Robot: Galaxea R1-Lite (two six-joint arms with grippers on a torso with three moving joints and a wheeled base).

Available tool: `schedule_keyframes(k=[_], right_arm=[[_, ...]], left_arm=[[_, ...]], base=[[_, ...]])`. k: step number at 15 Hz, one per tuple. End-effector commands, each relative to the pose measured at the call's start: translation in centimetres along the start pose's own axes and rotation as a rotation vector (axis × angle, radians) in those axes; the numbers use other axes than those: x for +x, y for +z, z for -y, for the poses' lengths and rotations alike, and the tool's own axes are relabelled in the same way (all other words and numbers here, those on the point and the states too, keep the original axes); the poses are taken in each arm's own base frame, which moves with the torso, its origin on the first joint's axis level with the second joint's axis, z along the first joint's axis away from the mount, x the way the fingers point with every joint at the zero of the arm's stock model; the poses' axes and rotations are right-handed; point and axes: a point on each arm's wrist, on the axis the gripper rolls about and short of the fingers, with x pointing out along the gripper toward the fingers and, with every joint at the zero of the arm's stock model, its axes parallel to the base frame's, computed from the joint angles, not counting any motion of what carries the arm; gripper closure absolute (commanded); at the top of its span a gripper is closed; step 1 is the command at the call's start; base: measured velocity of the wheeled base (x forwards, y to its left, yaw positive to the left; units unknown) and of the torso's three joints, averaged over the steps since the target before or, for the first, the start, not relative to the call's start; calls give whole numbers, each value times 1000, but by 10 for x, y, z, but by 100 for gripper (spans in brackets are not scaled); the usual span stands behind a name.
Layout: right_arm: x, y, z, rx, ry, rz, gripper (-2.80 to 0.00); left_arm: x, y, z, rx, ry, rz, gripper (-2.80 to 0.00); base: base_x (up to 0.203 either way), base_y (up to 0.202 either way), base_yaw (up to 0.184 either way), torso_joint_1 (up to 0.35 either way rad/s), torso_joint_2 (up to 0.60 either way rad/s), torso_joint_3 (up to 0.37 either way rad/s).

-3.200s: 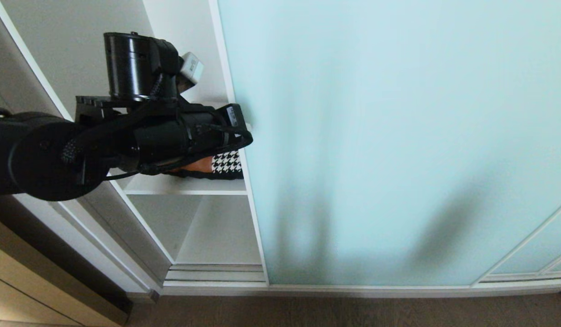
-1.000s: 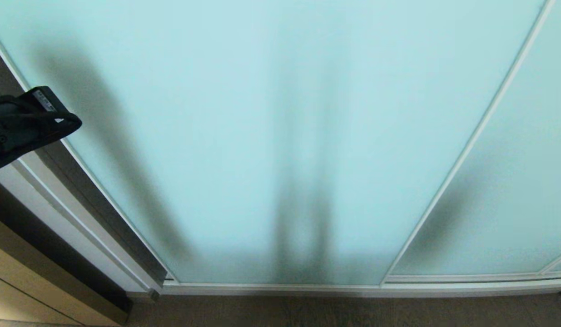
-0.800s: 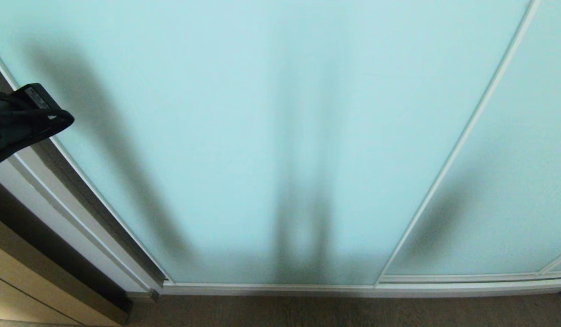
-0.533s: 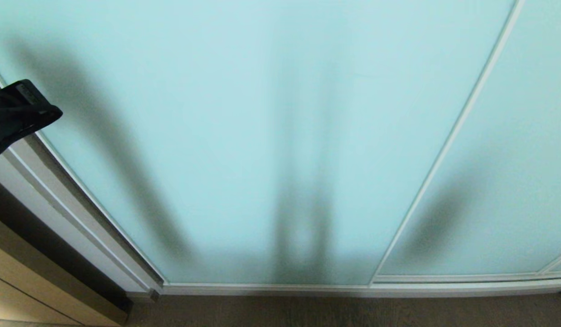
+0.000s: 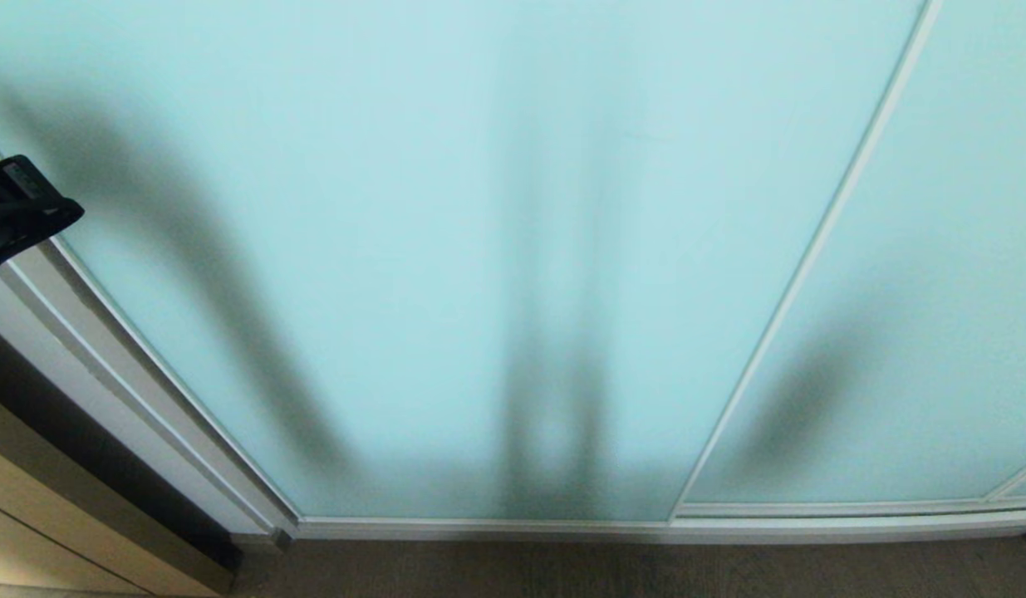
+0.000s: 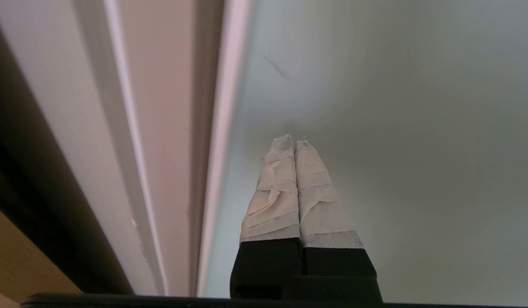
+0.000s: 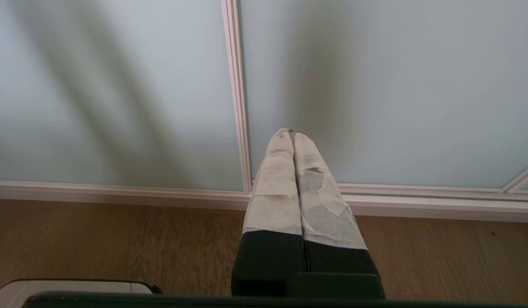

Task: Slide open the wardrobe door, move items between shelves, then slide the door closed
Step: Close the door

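A brown wooden floor (image 5: 645, 569) runs along the bottom of the wardrobe. The sliding wardrobe door (image 5: 446, 249) is pulled across, so nothing inside shows. The left gripper (image 6: 293, 143) has its taped fingers (image 6: 276, 188) pressed together, holding nothing, tips close to the door glass by the white frame (image 6: 221, 128). The right gripper (image 7: 291, 133) points at the door bottom, also squeezed together and empty

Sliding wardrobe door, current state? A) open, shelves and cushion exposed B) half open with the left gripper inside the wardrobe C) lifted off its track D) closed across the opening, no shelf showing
D: the sliding wardrobe door covers the opening up to the white wardrobe frame; no shelf or cushion shows, and the left gripper is shut in front of the glass.
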Motion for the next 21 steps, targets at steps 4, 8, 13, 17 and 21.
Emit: schedule_keyframes(k=[4,8,13,17,21], right_arm=[[0,0,0,0,0,-1,0],[0,0,0,0,0,-3,0],[0,0,0,0,0,-1,0],[0,0,0,0,0,-2,0],[0,0,0,0,0,-2,0]], left_arm=[[10,-1,-7,-3,30,30,0],[0,3,-6,-9,-4,34,0],[-83,10,-2,40,-387,-24,0],[-162,-22,-15,167,-598,-74,0],[-215,-57,-32,182,-586,-117,0]], base=[[0,0,0,0,0,0],[0,0,0,0,0,0],[0,0,0,0,0,0],[0,0,0,0,0,0],[0,0,0,0,0,0]])
